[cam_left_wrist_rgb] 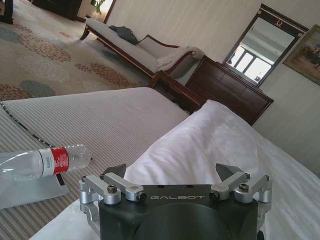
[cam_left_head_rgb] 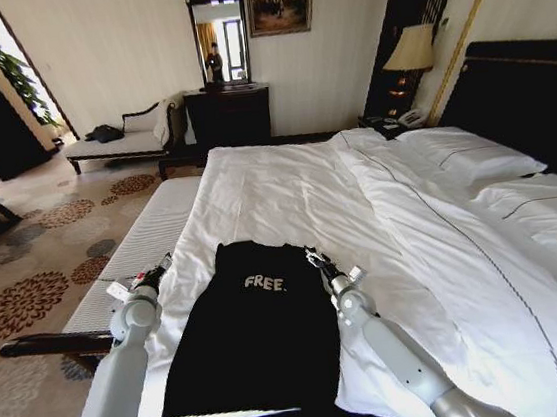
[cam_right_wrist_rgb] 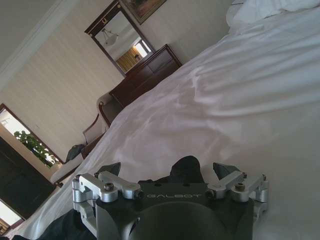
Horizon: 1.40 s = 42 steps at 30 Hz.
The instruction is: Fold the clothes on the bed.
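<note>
Near the bed's (cam_left_head_rgb: 286, 182) foot edge, the black T-shirt (cam_left_head_rgb: 257, 332) is lying flat; both the left gripper (cam_left_wrist_rgb: 170, 176) and right gripper (cam_right_wrist_rgb: 166, 169) are hanging spread beside its shoulders. Being soft and limp, it probably wants pinching at those corners.

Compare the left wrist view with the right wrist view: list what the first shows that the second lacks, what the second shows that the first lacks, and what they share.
Left wrist view alone: a plastic bottle with a red label lying on the striped bench, patterned carpet, and the open left gripper above the white duvet.

Right wrist view alone: a bunched edge of the black T-shirt between the open right gripper fingers, plus a pillow at the bed's head.

Both: the white bed covering, the dark wooden dresser with its mirror, and the chaise by the wall.
</note>
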Tool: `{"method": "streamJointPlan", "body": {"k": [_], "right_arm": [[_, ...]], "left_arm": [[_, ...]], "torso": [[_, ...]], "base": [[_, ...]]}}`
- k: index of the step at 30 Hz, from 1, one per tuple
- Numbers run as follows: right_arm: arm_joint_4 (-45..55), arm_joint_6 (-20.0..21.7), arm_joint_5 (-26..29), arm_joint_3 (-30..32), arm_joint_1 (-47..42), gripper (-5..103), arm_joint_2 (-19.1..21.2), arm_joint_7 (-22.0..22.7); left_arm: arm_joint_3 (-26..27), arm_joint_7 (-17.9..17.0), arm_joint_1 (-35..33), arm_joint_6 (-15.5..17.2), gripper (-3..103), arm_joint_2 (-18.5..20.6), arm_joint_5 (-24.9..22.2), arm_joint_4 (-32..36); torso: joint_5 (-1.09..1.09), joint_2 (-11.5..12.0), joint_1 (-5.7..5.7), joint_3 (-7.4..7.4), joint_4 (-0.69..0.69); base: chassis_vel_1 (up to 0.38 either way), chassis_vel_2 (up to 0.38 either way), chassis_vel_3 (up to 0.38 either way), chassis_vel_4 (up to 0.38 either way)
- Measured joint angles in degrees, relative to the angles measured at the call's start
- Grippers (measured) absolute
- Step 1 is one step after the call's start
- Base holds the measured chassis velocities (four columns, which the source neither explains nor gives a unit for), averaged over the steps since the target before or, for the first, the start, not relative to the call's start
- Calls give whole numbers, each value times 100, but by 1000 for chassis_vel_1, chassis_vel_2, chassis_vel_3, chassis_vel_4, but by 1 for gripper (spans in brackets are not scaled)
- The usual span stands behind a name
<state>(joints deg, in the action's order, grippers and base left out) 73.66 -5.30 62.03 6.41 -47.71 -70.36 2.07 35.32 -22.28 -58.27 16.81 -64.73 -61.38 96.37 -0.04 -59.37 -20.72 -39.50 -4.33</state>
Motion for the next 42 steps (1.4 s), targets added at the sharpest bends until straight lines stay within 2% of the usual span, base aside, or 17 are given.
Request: {"method": "streamJointPlan", "body": {"k": [3,6,9,11,12,13,15,19,21,22,25,27,28,30,31,33,42], "right_arm": [[-198,14,-37,-32,143,102,-25,12],[-317,62,-27,-47,228,100,-37,26],[-402,146,-16,-77,269,89,-49,42],[-413,160,-16,-85,270,89,-54,46],[-428,187,-13,-95,267,79,-74,57],[-442,193,-13,-95,261,73,-88,64],[-457,193,-12,-94,257,73,-99,67],[-471,183,4,-54,256,51,-115,67],[-471,174,7,-46,257,51,-119,65],[-471,161,9,-37,255,41,-123,55],[-471,128,8,-33,233,35,-126,20],[-471,94,-1,-29,214,24,-127,-24],[-471,87,-8,-27,209,24,-126,-33],[-487,86,-42,-21,207,14,-114,-38],[-487,86,-42,-21,207,14,-114,-38],[-500,87,-69,-9,232,4,-101,-35],[-501,79,-105,-29,737,1,-44,190]], "left_arm": [[20,-12,-39,12,100,18,-3,49],[24,-22,-43,16,100,25,-3,63],[17,-35,-27,21,100,27,-3,66],[10,-37,-16,22,100,27,-4,67],[-11,-42,5,28,100,27,-4,67],[-28,-44,19,32,100,27,-4,64],[-47,-46,31,34,100,25,-4,52],[-109,-48,58,36,100,5,14,-6],[-123,-48,64,36,100,1,24,-23],[-142,-48,77,36,100,-3,35,-48],[-167,-48,98,35,100,-7,41,-78],[-189,-48,118,34,100,-8,41,-100],[-197,-47,127,33,100,-9,42,-108],[-218,-47,152,31,100,-11,41,-131],[-218,-47,152,31,100,-11,41,-131],[-238,-45,168,29,100,-15,41,-140],[-637,35,455,29,100,-70,178,-412]], "torso": [[0,0,0,0,1],[0,0,0,0,1],[0,0,0,0,0],[1,0,0,0,0],[1,0,0,0,0],[1,0,0,0,0],[1,0,0,0,0],[1,0,0,0,0],[1,0,0,0,0],[0,0,0,0,0],[0,0,0,0,1],[1,0,0,0,0],[1,0,0,0,0],[1,0,0,0,1],[1,0,0,0,1],[1,0,0,0,0],[2,0,0,0,3]], "base": [[0,0,0,0],[0,0,0,0],[0,0,0,0],[0,0,0,0],[0,0,0,0],[0,0,0,0],[0,0,0,0],[0,0,0,0],[0,0,0,0],[0,0,0,0],[0,0,0,0],[0,0,0,0],[0,0,0,0],[0,0,0,0],[0,0,0,0],[0,0,0,0],[0,0,0,0]]}}
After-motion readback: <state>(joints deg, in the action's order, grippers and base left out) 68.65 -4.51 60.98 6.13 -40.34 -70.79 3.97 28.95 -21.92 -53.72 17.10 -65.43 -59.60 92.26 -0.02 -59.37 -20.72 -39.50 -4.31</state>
